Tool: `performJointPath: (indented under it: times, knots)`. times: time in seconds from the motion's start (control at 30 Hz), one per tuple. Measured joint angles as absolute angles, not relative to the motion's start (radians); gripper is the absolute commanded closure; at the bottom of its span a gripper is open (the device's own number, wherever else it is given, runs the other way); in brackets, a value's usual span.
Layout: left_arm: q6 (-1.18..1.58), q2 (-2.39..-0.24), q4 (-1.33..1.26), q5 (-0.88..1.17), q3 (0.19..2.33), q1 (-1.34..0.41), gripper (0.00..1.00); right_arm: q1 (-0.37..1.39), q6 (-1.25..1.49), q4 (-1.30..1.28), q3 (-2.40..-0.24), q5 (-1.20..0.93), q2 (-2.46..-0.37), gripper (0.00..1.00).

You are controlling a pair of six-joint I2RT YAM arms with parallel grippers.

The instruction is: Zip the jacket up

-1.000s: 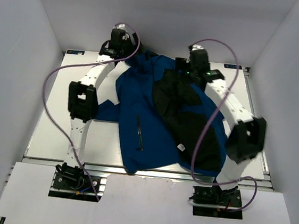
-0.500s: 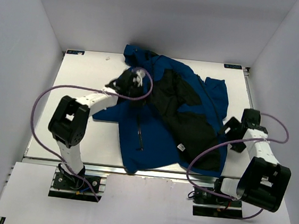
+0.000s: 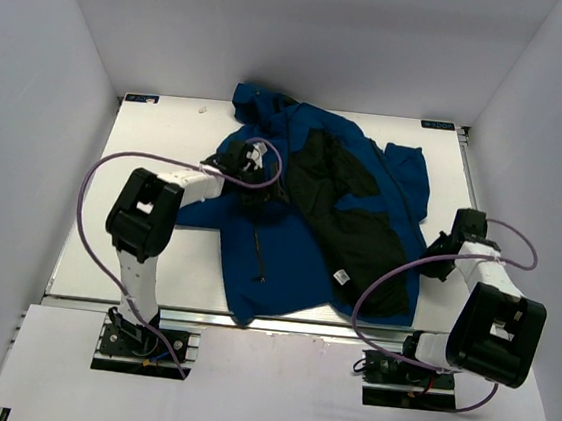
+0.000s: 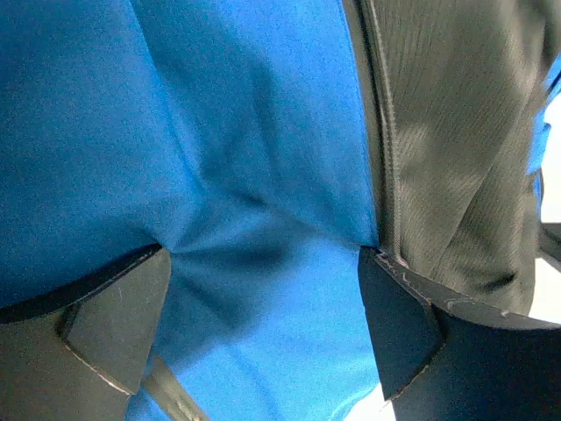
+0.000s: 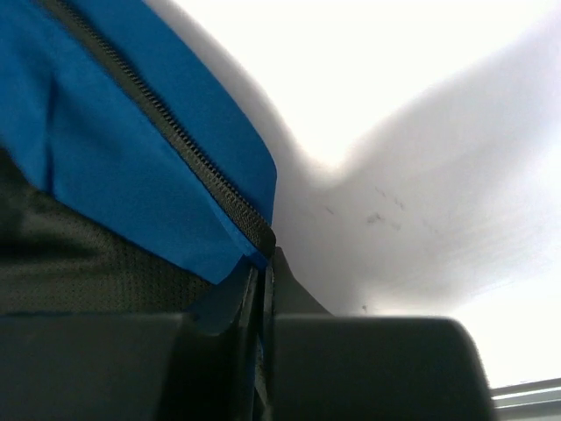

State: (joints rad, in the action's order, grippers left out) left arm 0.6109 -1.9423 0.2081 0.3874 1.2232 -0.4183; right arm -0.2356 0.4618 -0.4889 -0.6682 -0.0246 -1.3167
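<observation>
On the white table [image 3: 158,137], the jacket [image 3: 300,223] lies spread open, blue shell up, with its black lining [image 3: 354,233] exposed across the right half. Left gripper [image 4: 263,289]: fingers spread wide, tips down on the blue cloth of the upper chest, just beside the front edge. Right gripper [image 5: 266,272]: fingers pressed together at the jacket's right border, pinching a blue corner where the zipper track [image 5: 166,123] ends.

jacket [image 3: 288,241] on table [image 3: 146,156] centre, hood [image 3: 257,102] toward far edge; left gripper [image 3: 252,179] over its left half; right gripper [image 3: 435,259] at its right edge
</observation>
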Motion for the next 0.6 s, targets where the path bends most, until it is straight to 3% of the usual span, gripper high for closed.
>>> performJointPath:
  times: [0.27, 0.43, 0.6]
  knots:
    - [0.576, -2.057, 0.202, 0.406, 1.404, -0.266, 0.02, -0.171, 0.436, -0.535, -0.967, 0.037, -1.293, 1.00]
    - [0.557, -1.964, 0.218, 0.387, 1.367, -0.253, 0.02, 0.160, 0.452, -0.662, -1.163, 0.260, -1.283, 1.00]
    - [0.572, -1.658, 0.309, 0.333, 1.183, -0.264, 0.02, 0.543, 0.564, -0.804, -1.204, 0.424, -1.301, 1.00]
